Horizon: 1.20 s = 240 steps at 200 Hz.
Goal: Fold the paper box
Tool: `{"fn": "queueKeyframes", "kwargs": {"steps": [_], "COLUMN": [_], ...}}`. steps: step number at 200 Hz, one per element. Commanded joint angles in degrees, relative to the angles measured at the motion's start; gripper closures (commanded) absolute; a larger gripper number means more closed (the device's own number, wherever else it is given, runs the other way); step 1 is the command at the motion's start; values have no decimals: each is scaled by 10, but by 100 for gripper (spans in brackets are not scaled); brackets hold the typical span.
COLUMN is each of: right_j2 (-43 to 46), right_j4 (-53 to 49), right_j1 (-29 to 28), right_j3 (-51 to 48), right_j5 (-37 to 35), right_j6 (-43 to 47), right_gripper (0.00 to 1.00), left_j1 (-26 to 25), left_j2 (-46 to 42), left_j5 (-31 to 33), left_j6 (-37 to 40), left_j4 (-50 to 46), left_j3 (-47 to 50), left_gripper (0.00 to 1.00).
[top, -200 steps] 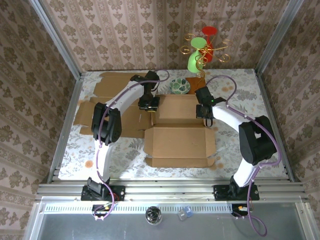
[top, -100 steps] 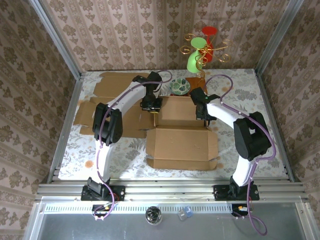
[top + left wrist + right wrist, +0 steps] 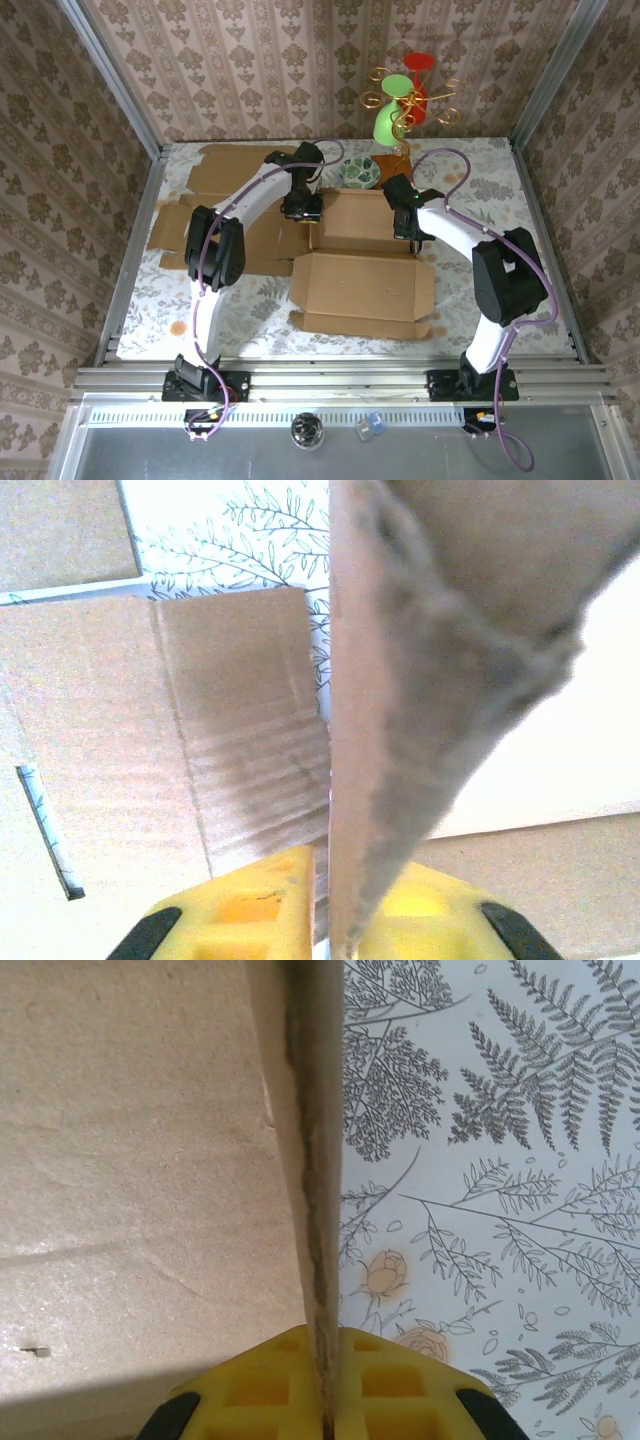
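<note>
The box (image 3: 360,285) lies open nearer than the bowl (image 3: 358,172), its bowl-side flap (image 3: 360,215) nipped tight by the right gripper (image 3: 324,1365) and sitting between the jaws of the left gripper (image 3: 335,895) (how firmly I cannot tell), so swing both ends together, level, away from the bowl

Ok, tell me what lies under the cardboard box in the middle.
Fern-print tablecloth shows around the cardboard box, with another cardboard sheet beside its left edge. Anything beneath its panels is covered.

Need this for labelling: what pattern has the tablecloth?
Tablecloth: grey ferns, flowers on white; right wrist view best.
</note>
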<state>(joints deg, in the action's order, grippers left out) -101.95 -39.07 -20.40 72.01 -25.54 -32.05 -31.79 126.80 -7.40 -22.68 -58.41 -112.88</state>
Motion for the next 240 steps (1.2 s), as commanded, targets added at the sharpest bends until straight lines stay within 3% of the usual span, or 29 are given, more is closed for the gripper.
{"fn": "queueKeyframes", "kwargs": {"steps": [1, 47, 90, 138, 196, 240], "right_j2": [15, 18, 31, 64, 119, 192], "right_j4": [-30, -30, -33, -31, -27, -18], "right_j1": [5, 4, 6, 9, 24, 54], "right_j3": [-16, -19, -37, -64, -102, -140], "right_j5": [-36, -29, -19, 16, 40, 62], "right_j6": [-23, -26, -39, -59, -84, -128], "right_gripper": [100, 100, 100, 100, 100, 100], "left_j1": [1, -12, -21, -31, -28, -29], "left_j2": [-8, 4, -39, -121, -223, -251], "left_j5": [30, 46, 46, 12, 18, 30], "left_j6": [4, 6, -10, -58, -98, -96], "left_j4": [-2, 20, 34, 58, 111, 126], "left_j3": [10, 20, 32, 87, 168, 186], "left_gripper": [84, 84, 59, 43, 42, 43]}}
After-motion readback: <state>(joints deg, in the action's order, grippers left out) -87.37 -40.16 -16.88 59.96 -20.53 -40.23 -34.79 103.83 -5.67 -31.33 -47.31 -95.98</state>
